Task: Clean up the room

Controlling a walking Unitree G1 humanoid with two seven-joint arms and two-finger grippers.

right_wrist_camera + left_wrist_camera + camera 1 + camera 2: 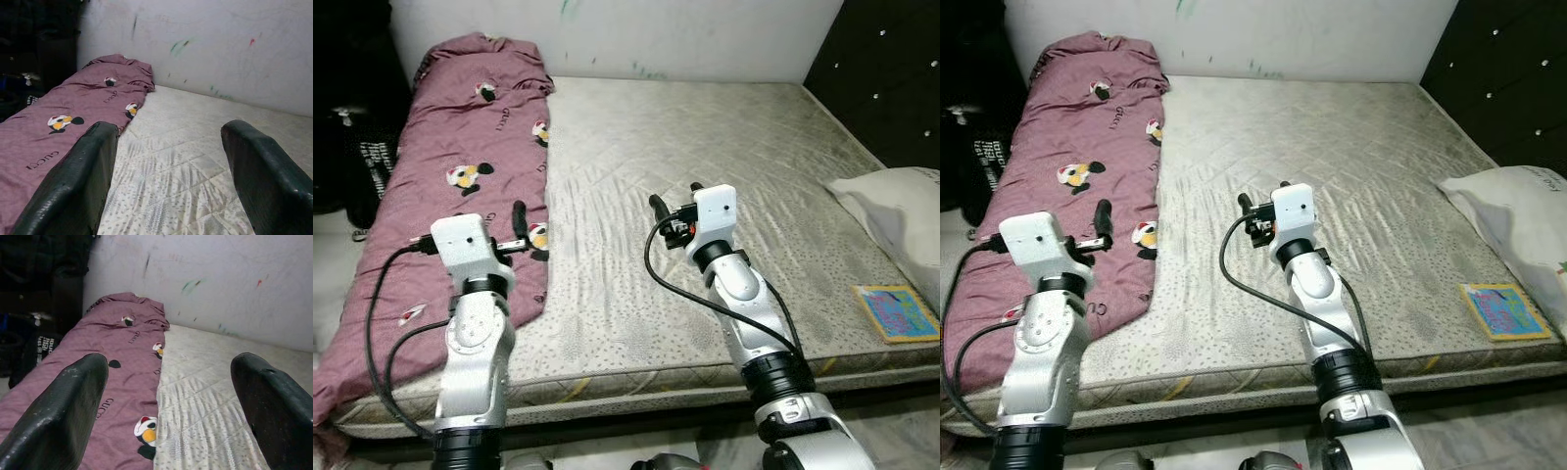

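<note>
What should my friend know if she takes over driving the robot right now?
Left gripper: open, holding nothing, raised over the edge of the maroon blanket.
Right gripper: open, holding nothing, raised over the bare mattress.
Things: the blanket lies along the robot's left side of the mattress, bunched near the wall. A white pillow sits at the right edge, with a small colourful book in front of it.
Done: nothing visibly tidied yet.
Left: probably straighten or fold the blanket, then deal with the pillow and book.
</note>
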